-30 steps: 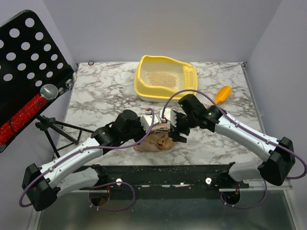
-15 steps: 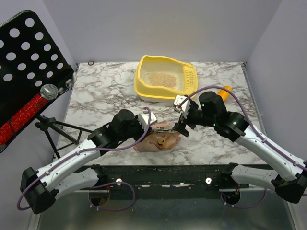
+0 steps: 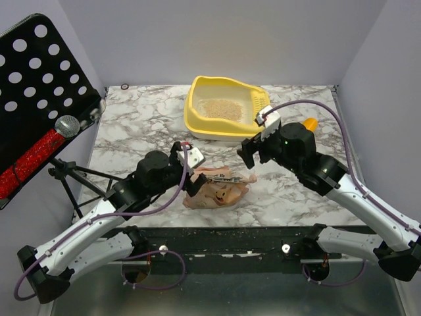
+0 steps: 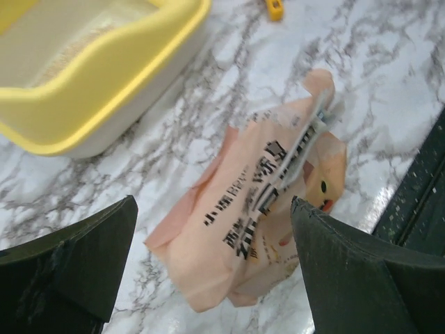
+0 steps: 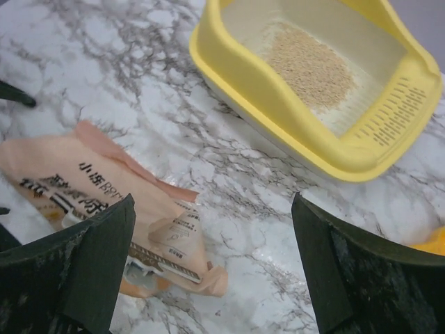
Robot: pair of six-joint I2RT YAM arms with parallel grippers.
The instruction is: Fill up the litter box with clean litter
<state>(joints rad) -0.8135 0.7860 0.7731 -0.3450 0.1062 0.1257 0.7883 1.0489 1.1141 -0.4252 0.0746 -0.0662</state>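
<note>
A grey-veined white marble worktop [image 3: 138, 125] sits between plain pale walls, with a black perforated music stand [image 3: 39, 72] leaning at the upper left of the top view.

The litter box [image 3: 197, 128] stands at the upper centre of the worktop. It is a pale-yellow tray with a raised rim and a slotted panel [image 3: 261, 105] at its right end. The clean litter [image 3: 220, 108] lies inside it as a small loose heap of beige granules on the pale floor. The heap covers only the middle, and the floor around it is bare.

A crumpled tan printed paper bag [image 3: 217, 191] lies flat on the worktop below the box, near the front edge and apart from the box. A yellow-orange scoop [image 3: 308, 124] lies on the marble just to the right of the box, partly hidden by the right arm.

The left pincer [image 4: 212, 209] hangs above the bag with its fingers spread wide and nothing held. The right pincer [image 5: 213, 202] is also wide open and empty. It hangs over the marble between the bag and the near wall of the box.
</note>
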